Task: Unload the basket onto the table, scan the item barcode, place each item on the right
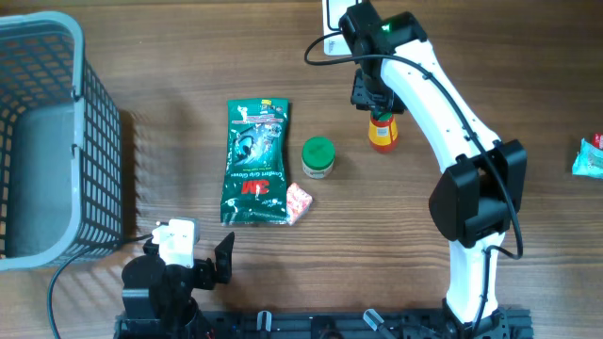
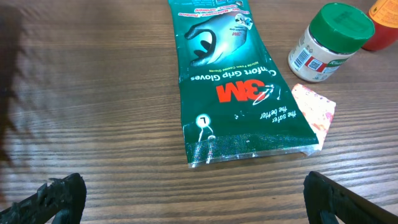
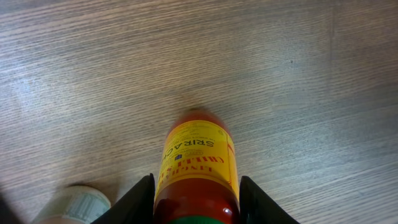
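Note:
A red sriracha bottle (image 1: 382, 132) with a yellow label hangs in my right gripper (image 1: 370, 94), which is shut on it near its green cap. In the right wrist view the bottle (image 3: 198, 155) fills the gap between both black fingers (image 3: 138, 200), its base pointing down at the wooden table. I cannot tell whether the base touches the table. No barcode shows on the visible side. My left gripper (image 1: 188, 252) hovers near the table's front edge, open wide with nothing between its jaws; its fingertips (image 2: 59, 198) frame bare wood in front of a green glove packet (image 2: 227, 87).
A grey wire basket (image 1: 47, 132) fills the left side. The green 3M glove packet (image 1: 254, 162), a white jar with a green lid (image 1: 317, 156) and a small pink packet (image 1: 299, 201) lie mid-table. A teal packet (image 1: 589, 158) sits at the right edge, a white device (image 1: 332, 19) at the back.

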